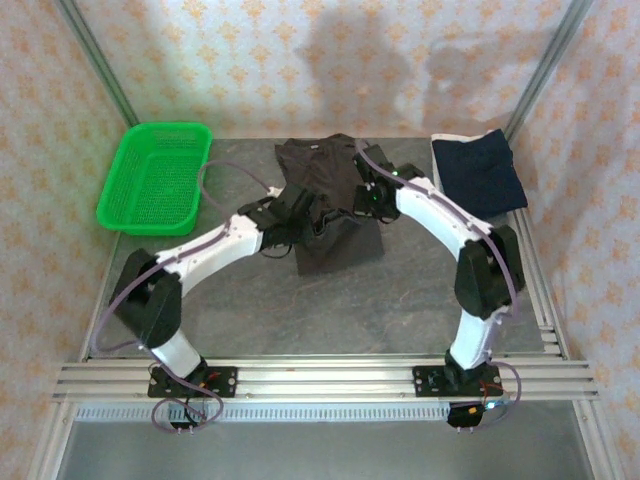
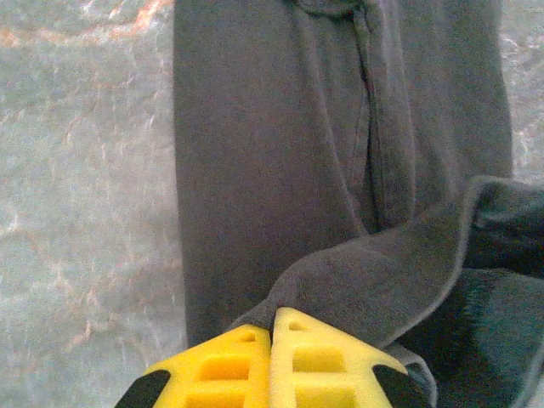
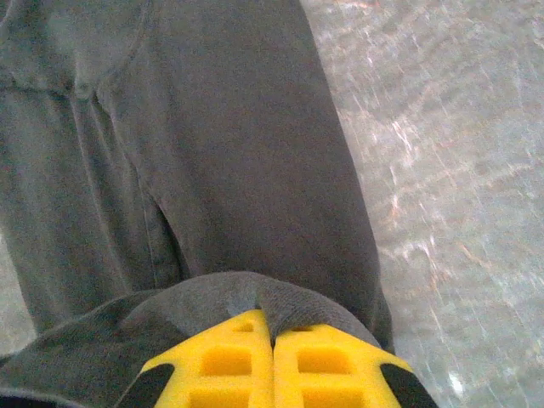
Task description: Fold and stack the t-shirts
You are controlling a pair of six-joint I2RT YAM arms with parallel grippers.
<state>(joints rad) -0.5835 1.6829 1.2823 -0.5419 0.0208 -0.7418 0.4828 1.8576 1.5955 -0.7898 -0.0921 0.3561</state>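
Left wrist: t-shirt [image 2: 272, 170] hem between fingers [image 2: 221, 370]

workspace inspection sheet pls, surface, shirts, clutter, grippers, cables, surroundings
surface: grey marbled table.
job's things: dark shirt mid-table, partly folded; navy shirt folded at far right.
clutter: green basket at far left, apart from the shirts.
grippers: left gripper and right gripper each shut on a raised fold of the dark shirt.
cables: purple cable looping off the left arm.
surroundings: patterned walls; aluminium rail at the near edge.
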